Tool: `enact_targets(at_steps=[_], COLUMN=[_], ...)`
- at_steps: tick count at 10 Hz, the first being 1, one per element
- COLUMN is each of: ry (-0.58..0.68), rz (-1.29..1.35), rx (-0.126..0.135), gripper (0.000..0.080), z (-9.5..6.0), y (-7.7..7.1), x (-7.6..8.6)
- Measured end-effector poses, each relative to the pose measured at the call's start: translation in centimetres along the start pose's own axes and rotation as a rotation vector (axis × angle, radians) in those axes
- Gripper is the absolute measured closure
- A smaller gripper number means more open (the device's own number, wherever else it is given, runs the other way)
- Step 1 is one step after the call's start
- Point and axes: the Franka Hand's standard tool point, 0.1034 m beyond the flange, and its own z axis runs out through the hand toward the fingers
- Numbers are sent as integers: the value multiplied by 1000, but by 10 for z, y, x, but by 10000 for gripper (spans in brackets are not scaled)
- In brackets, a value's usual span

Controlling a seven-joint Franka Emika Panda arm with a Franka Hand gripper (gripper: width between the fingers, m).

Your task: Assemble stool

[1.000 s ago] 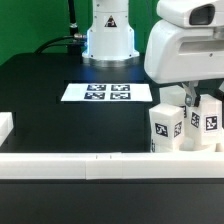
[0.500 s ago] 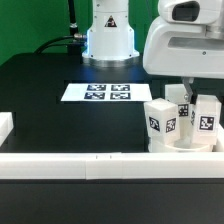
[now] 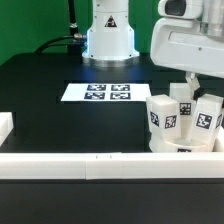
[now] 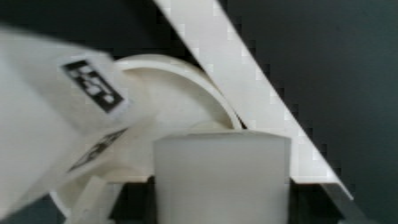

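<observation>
The stool stands upside down at the exterior view's front right. Its round white seat [image 3: 172, 145] lies on the table with three tagged leg blocks upright on it. Two are the front leg [image 3: 164, 117] and the right leg [image 3: 208, 118]. My gripper [image 3: 188, 88] comes down from above, shut on the right leg [image 3: 181, 99]. In the wrist view that white leg [image 4: 222, 160] fills the space between the jaws of my gripper [image 4: 222, 195]. Behind it curves the seat's rim [image 4: 175, 72], and another tagged leg [image 4: 71, 100] stands beside it.
The marker board [image 3: 108, 93] lies flat mid-table in front of the robot base [image 3: 108, 35]. A long white rail [image 3: 90, 163] runs along the front edge, close to the seat, and shows as a diagonal strip [image 4: 231, 50] in the wrist view. A white block [image 3: 5, 125] sits at the left edge.
The gripper swung slightly to the exterior view's left, then back right. The stool's legs shifted and turned a little with it. The jaws kept their hold.
</observation>
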Motion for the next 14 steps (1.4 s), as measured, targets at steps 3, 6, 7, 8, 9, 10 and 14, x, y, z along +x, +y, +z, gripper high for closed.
enact_targets(at_steps=[3,6,7,8,9,10,14], ry=[-14,-38,-39,-55,-71,-87,-140], rz=[194,435,450,618,771,876,1144], rx=[15,24,24,68,125,170,226], gripper=[465,465,465,465,465,465,465], z=[0,0,0,0,0,0,0], y=[-2,-3,-3,-5,-4,-3,-7], x=[-1,-2,-2,0,1,2,2])
